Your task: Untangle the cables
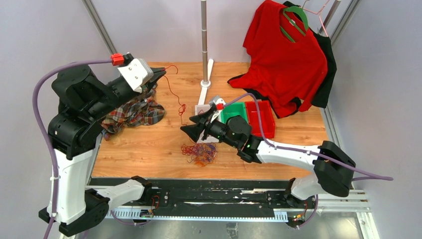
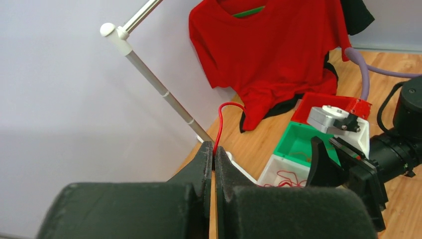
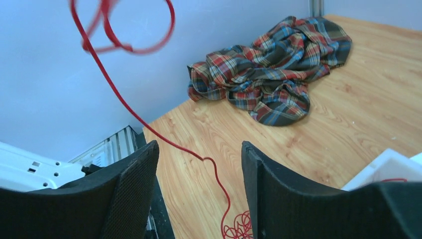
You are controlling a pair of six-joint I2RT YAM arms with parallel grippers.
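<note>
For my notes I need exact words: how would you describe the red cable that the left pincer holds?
On the wooden table, a tangle of cables lies near the front edge. From there one red cable runs up to the shut left pincer, at the far left. Unlike that heap, it is a single strand hanging in air.

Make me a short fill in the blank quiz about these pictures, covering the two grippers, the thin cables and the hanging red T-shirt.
The left gripper is ____ on the thin red cable.
The right gripper has its jaws ____.
The red T-shirt hangs on a ____ plastic hanger.
The tangled pile of thin cables lies on the wooden table, closer to the ____ gripper.
Missing words: shut; open; green; right.
</note>
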